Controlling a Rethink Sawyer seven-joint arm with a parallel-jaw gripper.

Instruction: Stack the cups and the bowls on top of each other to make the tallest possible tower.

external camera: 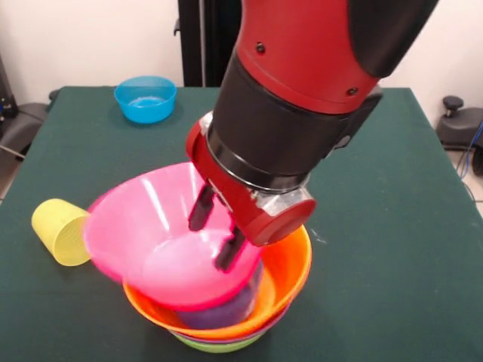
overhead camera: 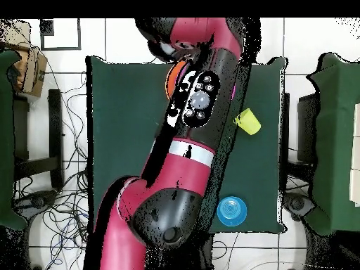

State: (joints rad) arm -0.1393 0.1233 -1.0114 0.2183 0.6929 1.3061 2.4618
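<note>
The pink bowl (external camera: 162,234), tilted atop the tower (external camera: 226,309) at the table's (external camera: 392,226) near edge, is judged light, thin and slippery, best pinched at its rim, while the gripper (external camera: 216,230) is held spread inside it, grasping nothing.

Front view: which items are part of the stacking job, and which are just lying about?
In the job:
- tower, tilted pink bowl on top
- gripper, fingers apart inside the pink bowl
- yellow cup on its side, beside the tower
- blue bowl, alone

Lying about:
- nothing else on the green table
</note>
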